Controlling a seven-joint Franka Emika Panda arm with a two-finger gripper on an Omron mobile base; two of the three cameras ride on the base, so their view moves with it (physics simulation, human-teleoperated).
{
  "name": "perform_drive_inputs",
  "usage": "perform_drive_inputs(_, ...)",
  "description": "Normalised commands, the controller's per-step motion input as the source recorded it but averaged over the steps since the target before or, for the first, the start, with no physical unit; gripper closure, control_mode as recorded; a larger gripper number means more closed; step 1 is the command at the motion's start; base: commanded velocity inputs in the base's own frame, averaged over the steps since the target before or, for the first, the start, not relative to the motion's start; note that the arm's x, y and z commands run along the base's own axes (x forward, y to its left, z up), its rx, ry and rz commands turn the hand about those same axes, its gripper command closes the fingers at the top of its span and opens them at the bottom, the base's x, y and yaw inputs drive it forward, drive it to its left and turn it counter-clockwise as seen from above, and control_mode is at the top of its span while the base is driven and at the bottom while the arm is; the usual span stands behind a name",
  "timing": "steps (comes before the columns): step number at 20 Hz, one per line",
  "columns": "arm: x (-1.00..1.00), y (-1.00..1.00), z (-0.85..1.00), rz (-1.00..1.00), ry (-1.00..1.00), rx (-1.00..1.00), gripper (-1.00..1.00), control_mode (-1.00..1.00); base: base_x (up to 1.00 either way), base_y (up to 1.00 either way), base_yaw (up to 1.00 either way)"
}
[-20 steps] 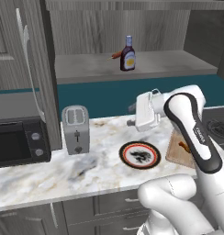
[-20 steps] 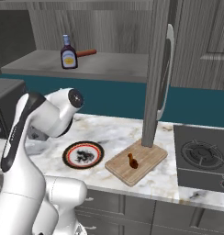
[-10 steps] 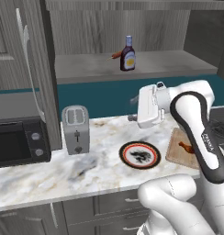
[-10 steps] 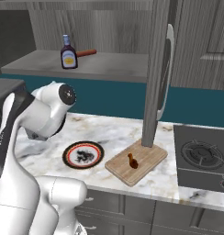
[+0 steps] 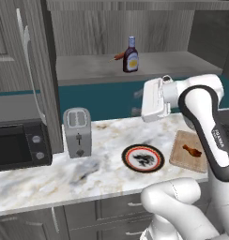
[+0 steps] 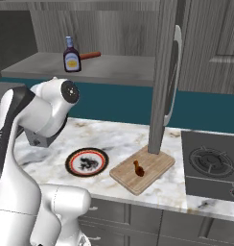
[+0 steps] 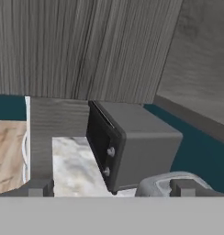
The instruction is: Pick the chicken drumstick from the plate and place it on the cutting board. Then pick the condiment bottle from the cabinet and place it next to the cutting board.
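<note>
Gripper [image 5: 136,100] risen and swung left above counter, fingers apart, holding nothing, chicken drumstick [image 5: 192,150] on cutting board [image 5: 180,154]

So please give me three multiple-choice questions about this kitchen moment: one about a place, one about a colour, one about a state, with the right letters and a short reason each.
1. Where does the chicken drumstick lie?
A. on the plate
B. on the cutting board
C. on the cabinet shelf

2. What colour is the condiment bottle's cap?
A. blue-grey
B. yellow
C. green

3. What is the state of the gripper?
A. shut on the bottle
B. shut on the drumstick
C. open, holding nothing

Answers:
1 B: the drumstick rests on the cutting board, apart from the plate.
2 A: the condiment bottle, standing in the cabinet, has a blue-grey top.
3 C: in the hand view the gripper has its fingertips wide apart with nothing between them.
</note>
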Motion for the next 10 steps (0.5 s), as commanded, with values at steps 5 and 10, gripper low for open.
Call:
perform_drive_inputs(5, 0.00, 0.00, 0.30, 0.01, 0.00, 0.09, -1.00, -1.00, 0.00, 0.00, 0.00)
perform_drive_inputs(10, 0.00, 0.00, 0.35, 0.00, 0.00, 0.09, -1.00, -1.00, 0.00, 0.00, 0.00)
